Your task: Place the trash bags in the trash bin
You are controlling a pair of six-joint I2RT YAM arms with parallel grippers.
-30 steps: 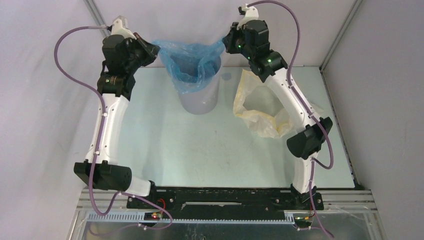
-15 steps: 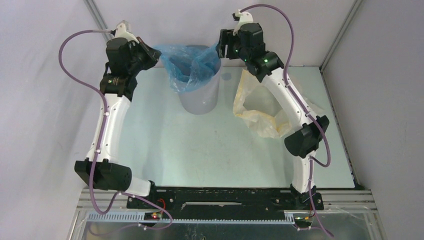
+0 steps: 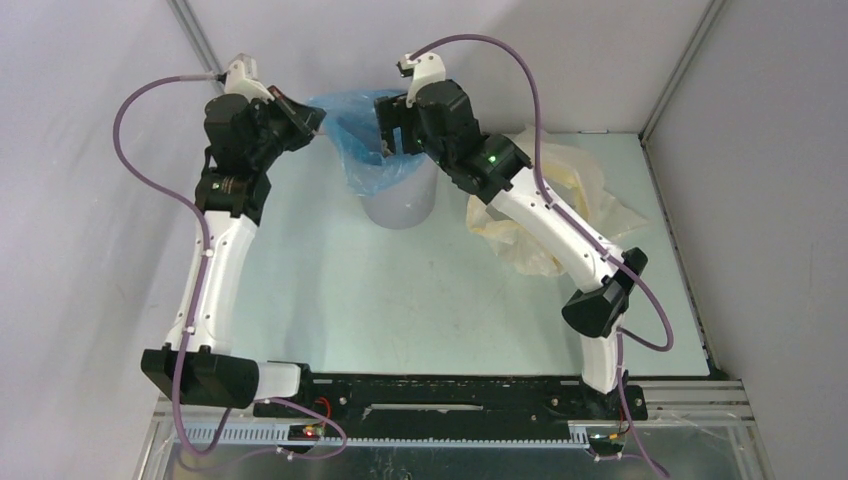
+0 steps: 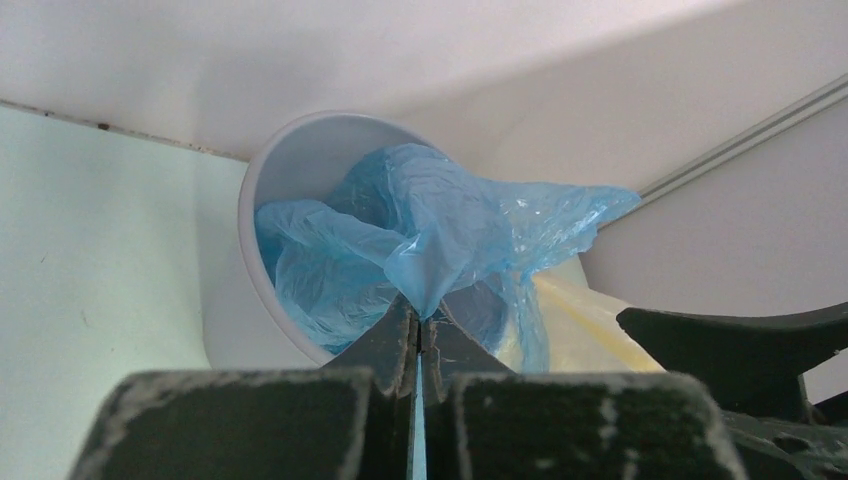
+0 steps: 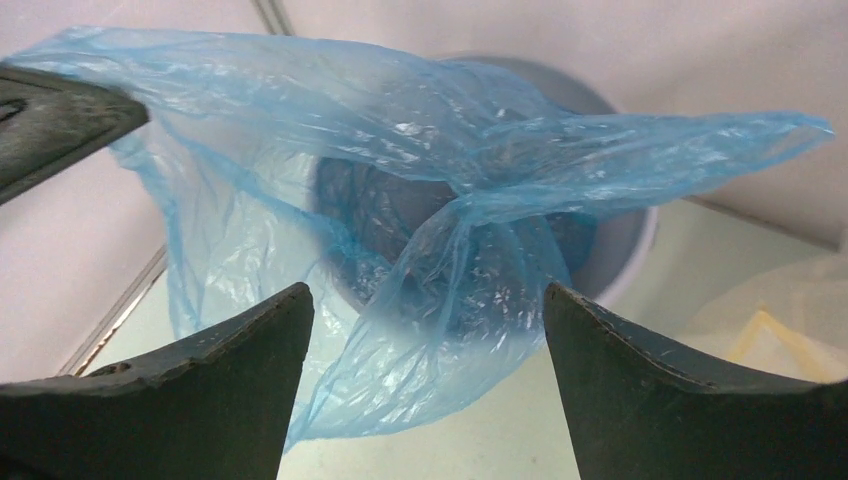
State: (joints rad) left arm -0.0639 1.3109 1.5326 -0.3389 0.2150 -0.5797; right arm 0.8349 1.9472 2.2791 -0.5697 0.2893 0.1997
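The blue trash bag (image 3: 352, 135) hangs partly inside the pale grey trash bin (image 3: 400, 203) at the table's back, its lower part draped over the bin's near-left side. My left gripper (image 3: 316, 113) is shut on the bag's left corner, just left of the rim. In the left wrist view the pinched film (image 4: 455, 230) rises from the closed tips of this gripper (image 4: 420, 318) beside the bin's rim (image 4: 248, 205). My right gripper (image 3: 390, 128) hovers over the bin mouth, open and holding nothing. In the right wrist view the right gripper (image 5: 427, 292) faces the loose bag (image 5: 400, 150) and the bin (image 5: 622, 250).
A larger pale yellow plastic bag (image 3: 525, 240) lies crumpled on the table right of the bin, under my right arm. Grey walls stand close behind the bin, with a metal frame post (image 3: 190, 30) at the back left.
My right gripper let go of the bag's right corner, opened wide and swung left over the bin. The bag went slack and sagged. The left gripper kept its hold.
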